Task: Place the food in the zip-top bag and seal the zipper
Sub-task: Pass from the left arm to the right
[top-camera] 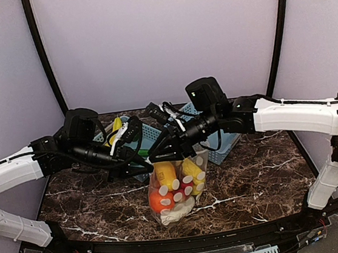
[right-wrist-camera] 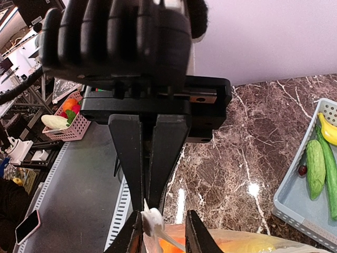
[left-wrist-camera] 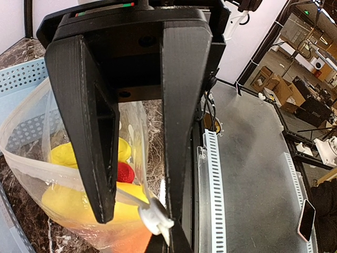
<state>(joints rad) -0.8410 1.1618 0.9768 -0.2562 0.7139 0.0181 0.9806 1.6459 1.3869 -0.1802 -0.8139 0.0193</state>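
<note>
The zip-top bag [top-camera: 177,189] is clear plastic printed with white dots, and there is one of it. It sits near the middle of the table [top-camera: 266,176], toward the near edge and just in front of two light-blue lattice baskets [top-camera: 148,135].

Through its wall show two yellow pieces [top-camera: 165,174], one round orange [top-camera: 158,200], one red piece [top-camera: 185,189] and one white oblong piece [top-camera: 180,211] at the bottom.

The mouth is held up at the bag's far end, where both grippers meet. The left gripper [left-wrist-camera: 141,229] is clenched on the mouth edge, where the zipper [left-wrist-camera: 63,176] runs as a thin pale strip. The right gripper [right-wrist-camera: 149,203] has its jaws pinched nearly together on the one white slider tab [right-wrist-camera: 152,221].

More food lies in a basket at the right of the right wrist view. It holds one banana [right-wrist-camera: 327,128], two long green pieces [right-wrist-camera: 315,168] and one small dark round piece [right-wrist-camera: 301,169].
</note>
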